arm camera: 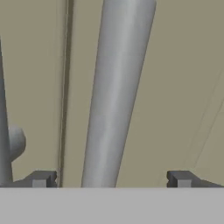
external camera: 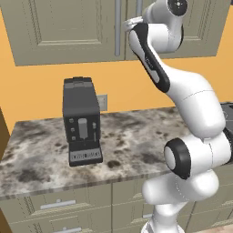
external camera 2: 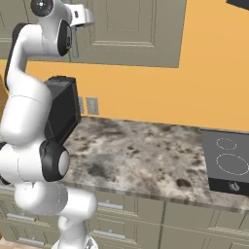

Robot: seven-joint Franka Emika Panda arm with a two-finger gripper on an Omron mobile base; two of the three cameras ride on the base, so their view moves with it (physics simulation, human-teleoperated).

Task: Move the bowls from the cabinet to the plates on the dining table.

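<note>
The grey-beige cabinet (external camera: 68, 27) (external camera 2: 131, 34) hangs on the wall above the counter with its panelled doors shut. My arm is raised up to it. In the hand view my gripper (arm camera: 111, 179) stands open right in front of a door, its dark fingertips (arm camera: 43, 178) wide apart. A long silver bar handle (arm camera: 113, 96) (external camera: 118, 32) runs between them, nearer the left tip, with a gap on both sides. A second handle's mount (arm camera: 15, 141) shows at the left edge. The bowls, the plates and the dining table are out of view.
A black coffee machine (external camera: 82, 120) (external camera 2: 63, 112) stands on the speckled stone counter (external camera: 136, 141) under the cabinet. A black cooktop (external camera 2: 228, 160) lies at the counter's right end. Drawer units (external camera: 59, 202) with short handles sit below. Wall sockets (external camera 2: 91, 105) are behind the machine.
</note>
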